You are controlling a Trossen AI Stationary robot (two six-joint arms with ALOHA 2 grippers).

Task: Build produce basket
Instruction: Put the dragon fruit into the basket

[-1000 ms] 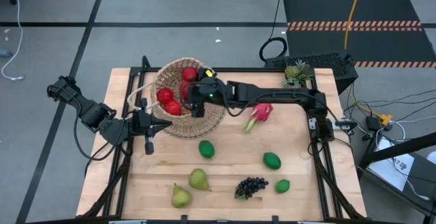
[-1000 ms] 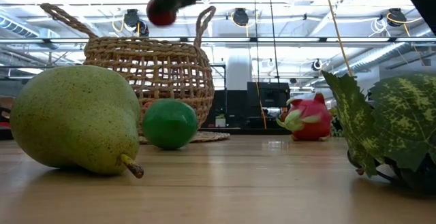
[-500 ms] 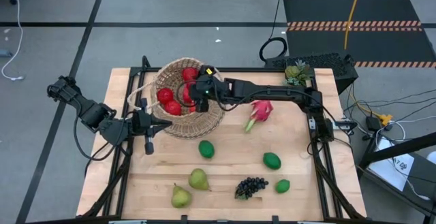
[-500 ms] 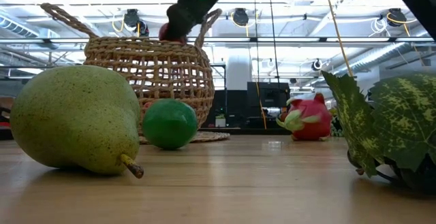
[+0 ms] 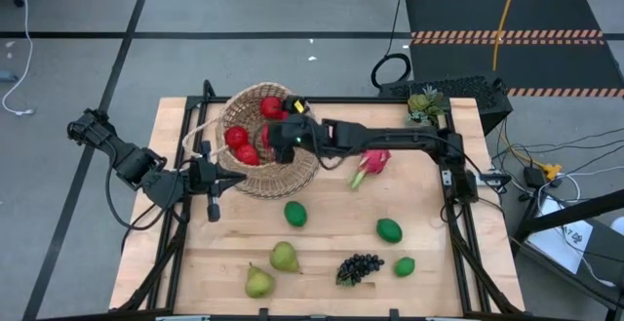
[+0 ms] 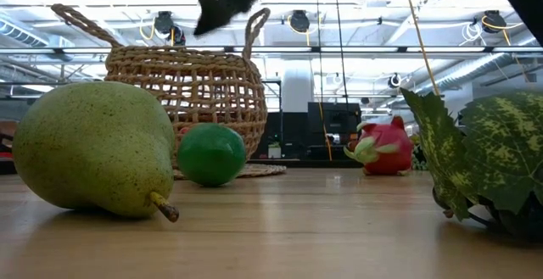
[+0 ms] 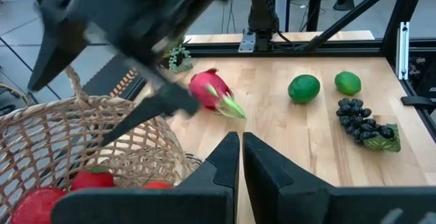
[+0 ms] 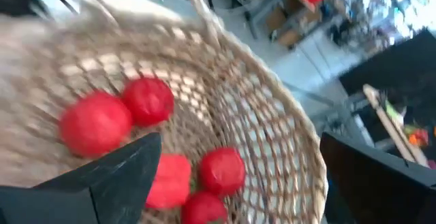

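At the near edge of the table (image 5: 322, 297), two yellow-green pears (image 5: 259, 282) are seen side by side, with a dark grape bunch (image 5: 359, 266) and a small green lime (image 5: 404, 265) further along the same edge. A second lime (image 5: 389, 230) and a third lime (image 5: 295, 214) are found one row farther in; in the low view the third lime lies just in front of the basket (image 5: 292, 170). The left gripper (image 5: 213, 211) is parked beside the basket on its left-hand side, near the table's left edge, with its fingers (image 7: 221, 166) pressed together and nothing between them. The round wicker basket stands on the far left part of the table, and five red fruits (image 8: 95, 123) are counted in its bottom in the right wrist view. The right gripper (image 5: 275, 136) is held above the basket's opening, its fingers (image 8: 122, 163) spread wide apart and empty; the right arm is stretched across from the table's right side. A pink dragon fruit (image 5: 370, 162) lies on the wood just right of the basket, partly under that arm. A small green potted plant (image 5: 425, 103) is noted at the far right corner.
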